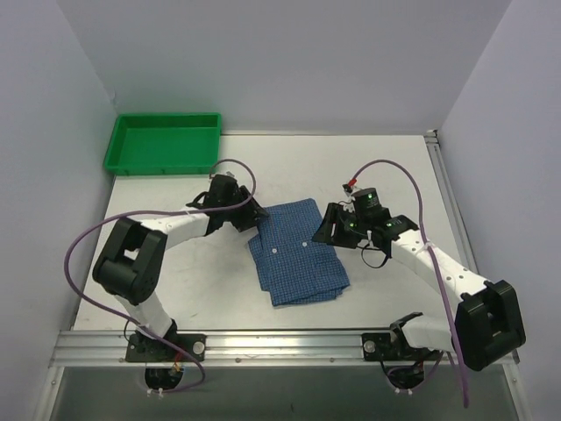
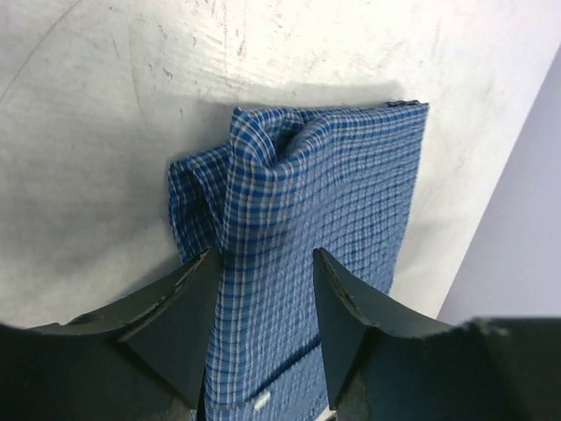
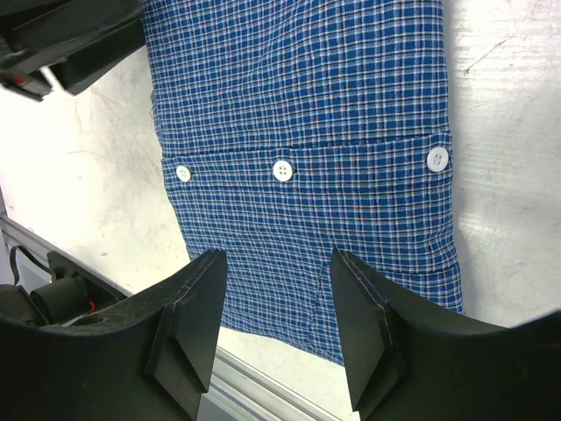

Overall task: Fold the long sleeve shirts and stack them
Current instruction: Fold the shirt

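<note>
The blue checked shirt (image 1: 298,254) is seen folded into a compact rectangle in the middle of the counter (image 1: 394,167), buttons facing up, between the two arms. The left tool (image 1: 254,213) is held low at the shirt's far left corner with its jaws parted; cloth runs between them unclamped, and a bunched ridge is raised just ahead. The right tool (image 1: 327,230) is poised over the shirt's right edge, jaws likewise apart and empty, and a green tray (image 1: 162,162) is set at the counter's far left corner.
</note>
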